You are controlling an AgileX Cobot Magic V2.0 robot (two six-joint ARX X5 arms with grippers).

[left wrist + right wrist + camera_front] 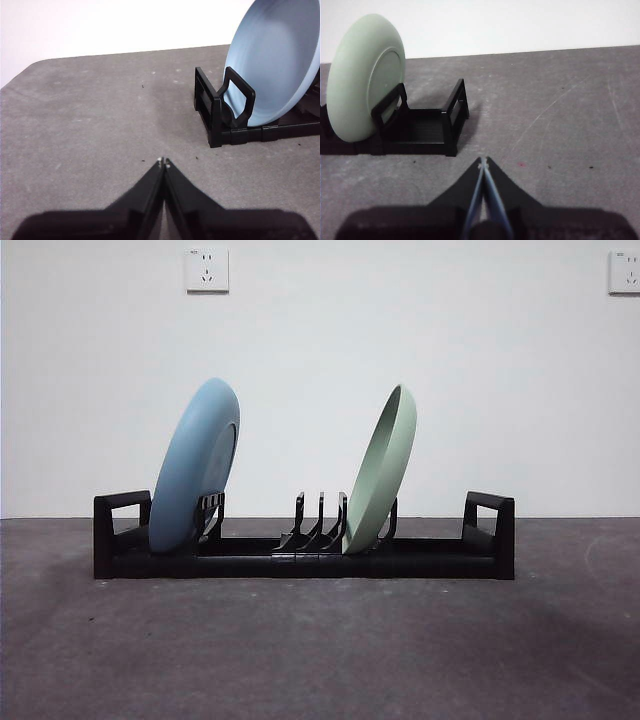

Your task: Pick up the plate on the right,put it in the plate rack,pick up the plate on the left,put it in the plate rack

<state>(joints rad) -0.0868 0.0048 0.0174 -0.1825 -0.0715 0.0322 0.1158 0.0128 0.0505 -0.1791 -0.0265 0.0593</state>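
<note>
The long black plate rack (300, 558) lies across the table with a square loop handle at each end. A light blue plate (195, 468) stands on edge among the prongs at its left end, tilted to the right. A pale green plate (382, 470) leans the same way right of the middle. My left gripper (163, 162) is shut and holds nothing, off the rack's left end (220, 107), with the blue plate (272, 60) beyond it. My right gripper (483, 161) is shut and holds nothing, off the right end (452, 117), near the green plate (362, 77). Neither gripper shows in the front view.
Grey tabletop (320, 650) spreads in front of the rack, and a white wall with two power sockets (207, 270) rises behind. Three bare prongs (322, 515) stand between the plates.
</note>
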